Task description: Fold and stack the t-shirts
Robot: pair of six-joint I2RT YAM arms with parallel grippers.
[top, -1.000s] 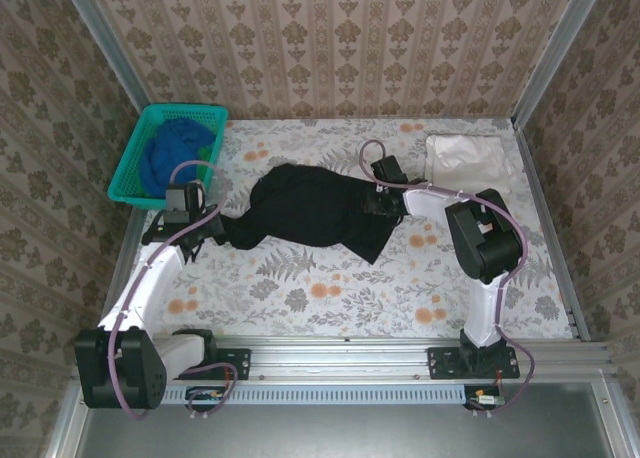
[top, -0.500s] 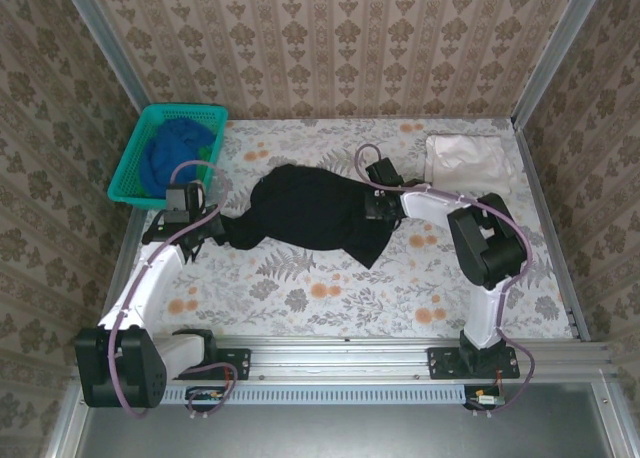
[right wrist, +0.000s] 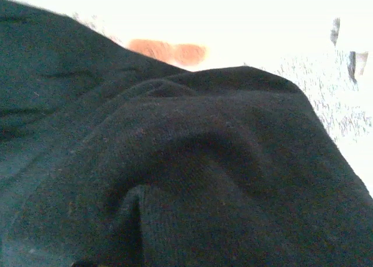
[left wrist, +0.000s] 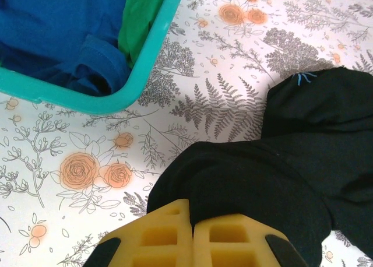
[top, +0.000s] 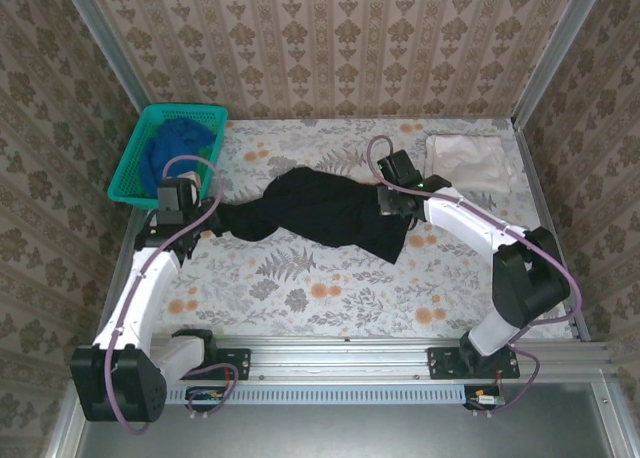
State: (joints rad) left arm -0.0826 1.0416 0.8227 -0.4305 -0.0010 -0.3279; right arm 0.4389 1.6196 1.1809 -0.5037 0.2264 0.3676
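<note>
The left pincer (left wrist: pixel 192 223) has its yellow pads (left wrist: pixel 163 238) pressed together on the left end of the black tee (left wrist: pixel 280 174). The right pincer (top: pixel 392 204) sits on the tee's right end, its jaws buried in dark cloth, so I cannot tell whether they pinch it. The black tee lies rumpled across the middle of the floral counter (top: pixel 330 288), the blue tee (top: pixel 168 150) sits in the teal basket (top: pixel 128 196) at the far left, and the pale tee (top: pixel 468 162) lies at the far right.
</note>
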